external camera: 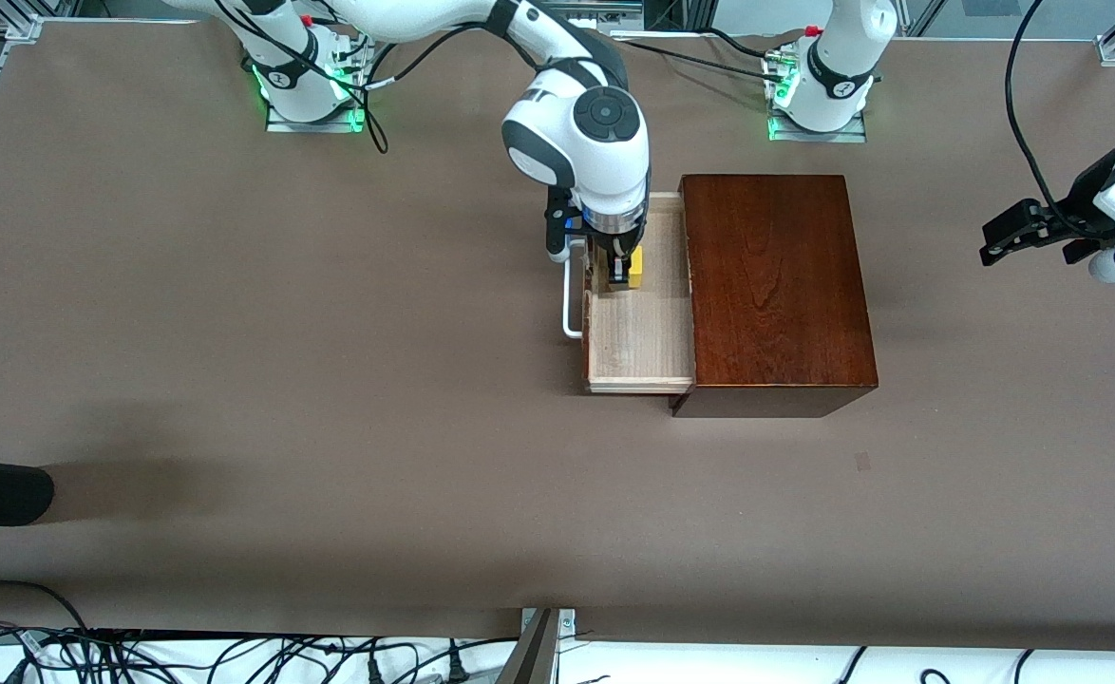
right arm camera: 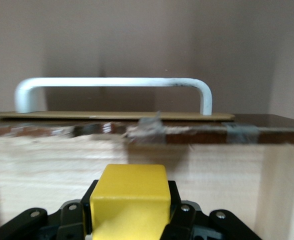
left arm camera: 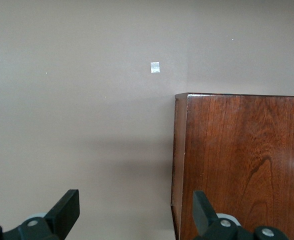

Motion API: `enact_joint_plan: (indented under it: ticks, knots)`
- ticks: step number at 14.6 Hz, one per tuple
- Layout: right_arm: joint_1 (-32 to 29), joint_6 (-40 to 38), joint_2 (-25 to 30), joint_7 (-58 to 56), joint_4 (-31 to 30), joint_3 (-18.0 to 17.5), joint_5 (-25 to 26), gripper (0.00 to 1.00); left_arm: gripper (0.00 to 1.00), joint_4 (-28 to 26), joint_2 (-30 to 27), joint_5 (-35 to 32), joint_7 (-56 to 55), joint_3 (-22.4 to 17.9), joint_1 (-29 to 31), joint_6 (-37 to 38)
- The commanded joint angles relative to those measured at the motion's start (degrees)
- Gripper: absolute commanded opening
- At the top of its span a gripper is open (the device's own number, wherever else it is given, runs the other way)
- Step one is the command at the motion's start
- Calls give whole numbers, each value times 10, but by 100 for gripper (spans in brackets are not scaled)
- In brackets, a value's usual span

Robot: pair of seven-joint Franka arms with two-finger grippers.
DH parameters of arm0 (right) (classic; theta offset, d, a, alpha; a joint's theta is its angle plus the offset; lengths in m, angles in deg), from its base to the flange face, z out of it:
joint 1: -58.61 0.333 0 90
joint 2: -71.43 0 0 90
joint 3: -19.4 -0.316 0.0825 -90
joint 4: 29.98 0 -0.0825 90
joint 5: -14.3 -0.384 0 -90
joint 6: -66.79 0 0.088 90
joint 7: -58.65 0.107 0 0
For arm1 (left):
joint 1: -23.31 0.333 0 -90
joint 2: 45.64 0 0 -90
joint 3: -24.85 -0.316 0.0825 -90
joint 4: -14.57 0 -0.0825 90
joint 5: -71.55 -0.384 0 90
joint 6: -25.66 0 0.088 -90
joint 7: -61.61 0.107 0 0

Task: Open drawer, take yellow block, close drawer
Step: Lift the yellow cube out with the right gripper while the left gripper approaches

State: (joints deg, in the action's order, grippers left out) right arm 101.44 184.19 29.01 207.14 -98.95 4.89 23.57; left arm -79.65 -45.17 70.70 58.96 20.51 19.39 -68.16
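Inside the open drawer [external camera: 643, 332], the right gripper [external camera: 622, 271] has its fingers closed on the yellow block [external camera: 633, 267], which the right wrist view shows seated squarely between the black pads with the pale wood of the tray around it. Whether the cube has left the drawer floor is hard to judge from these angles; it appears to be at most barely raised. Just past the block stands the drawer's dark front with its white handle [right arm camera: 112, 90], and the tray stands pulled out of the mahogany box [external camera: 776, 285] toward the right arm's end of the table. The left gripper [external camera: 1028, 233] waits with fingers spread, over the table past the box. Opening looks done and the grasp made; lifting the block clear and closing the drawer remain.
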Motion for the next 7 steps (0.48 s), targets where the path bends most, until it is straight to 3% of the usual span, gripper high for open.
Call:
enact_joint_plan:
  ticks: [1,3,7]
  knots:
    - [-10,-112,8,-40,92,-1,-35,0,100,18,10,13,10,3,6,4]
    - [-33,-142,47,-125,91,1,-62,0,100,18,15,16,8,6,5,3]
    - [-81,-242,103,-351,66,5,-66,0,100,20,23,31,-1,6,4,1]
